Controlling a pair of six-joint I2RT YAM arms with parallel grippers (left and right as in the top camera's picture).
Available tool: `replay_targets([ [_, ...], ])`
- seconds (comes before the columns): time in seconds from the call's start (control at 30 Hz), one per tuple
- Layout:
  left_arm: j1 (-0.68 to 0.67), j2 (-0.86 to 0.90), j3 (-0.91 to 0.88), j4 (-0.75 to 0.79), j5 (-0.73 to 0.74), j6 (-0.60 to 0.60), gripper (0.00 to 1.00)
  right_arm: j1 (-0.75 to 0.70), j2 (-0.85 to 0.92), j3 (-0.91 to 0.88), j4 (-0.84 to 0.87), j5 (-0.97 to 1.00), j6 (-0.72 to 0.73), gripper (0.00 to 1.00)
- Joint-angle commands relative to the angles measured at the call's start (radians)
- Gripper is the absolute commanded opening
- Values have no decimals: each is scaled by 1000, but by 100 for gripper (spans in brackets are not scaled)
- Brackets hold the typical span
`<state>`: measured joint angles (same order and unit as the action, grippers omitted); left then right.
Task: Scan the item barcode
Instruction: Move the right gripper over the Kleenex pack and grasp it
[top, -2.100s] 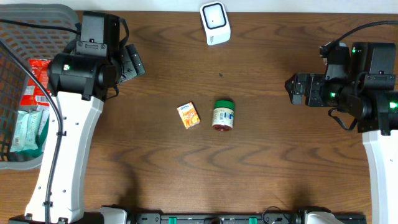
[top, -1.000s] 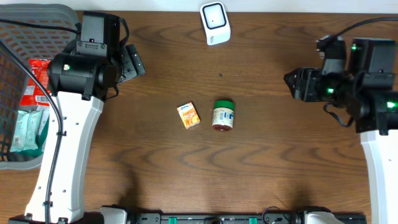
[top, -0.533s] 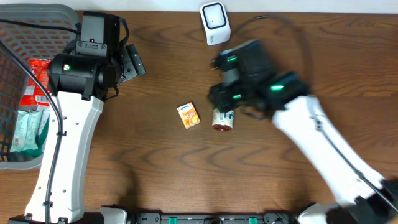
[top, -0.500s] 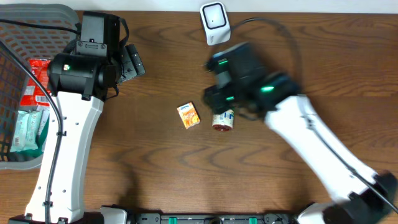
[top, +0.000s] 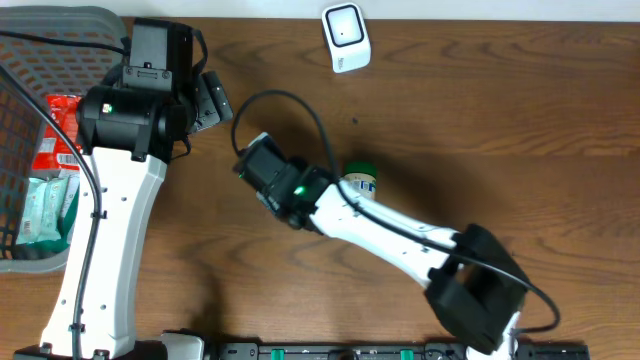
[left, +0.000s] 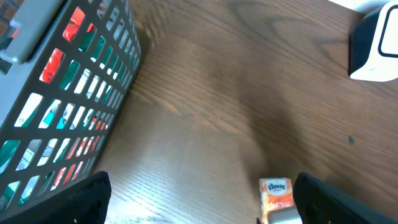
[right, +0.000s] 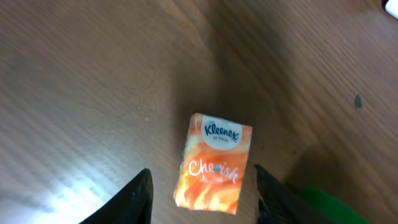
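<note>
Right arm (top: 400, 235) stretches across the wooden tabletop (top: 500, 120), its end effector (right: 202, 180) poised low over an orange Kleenex tissue pack (right: 214, 163) that lies flat near the tabletop's middle. The 2 fingers (right: 134, 199) stand apart on either side of the pack, with a strip of wood showing at each flank, and grip nothing. A green-lidded jar (top: 361, 181) sits just beside the pack, on its right. The white barcode scanner (top: 345, 37) stands at the far edge, well apart from both. At left, the left end effector (left: 202, 180) hangs wide and empty beside a grey plastic basket (top: 30, 25) holding red and teal packets (top: 45, 210).
</note>
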<state>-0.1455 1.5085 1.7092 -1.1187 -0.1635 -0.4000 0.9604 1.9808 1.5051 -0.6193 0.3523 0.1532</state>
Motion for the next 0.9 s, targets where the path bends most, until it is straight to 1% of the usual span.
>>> replay_targets([
  [0.0, 3, 1, 11, -2, -3, -5, 93, 23, 61, 15, 27, 92, 10, 45],
  [0.07, 3, 1, 11, -2, -3, -5, 94, 25, 81, 15, 33, 92, 10, 45],
  [0.13, 3, 1, 11, -2, -3, -5, 94, 25, 98, 15, 32, 92, 11, 38],
  [0.2, 3, 1, 11, -2, -3, -5, 94, 25, 112, 15, 28, 92, 13, 34],
  [0.3, 3, 1, 11, -2, -3, -5, 94, 25, 129, 15, 27, 94, 42, 32],
  [0.47, 3, 1, 11, -2, -3, -5, 94, 25, 141, 15, 24, 116, 102, 32],
  [0.57, 3, 1, 11, -2, -3, -5, 94, 25, 141, 15, 21, 146, 113, 32],
  [0.8, 3, 1, 11, -2, -3, -5, 94, 25, 148, -5, 6, 147, 183, 31],
  [0.87, 3, 1, 11, -2, -3, -5, 94, 25, 148, -10, 8, 148, 184, 31],
])
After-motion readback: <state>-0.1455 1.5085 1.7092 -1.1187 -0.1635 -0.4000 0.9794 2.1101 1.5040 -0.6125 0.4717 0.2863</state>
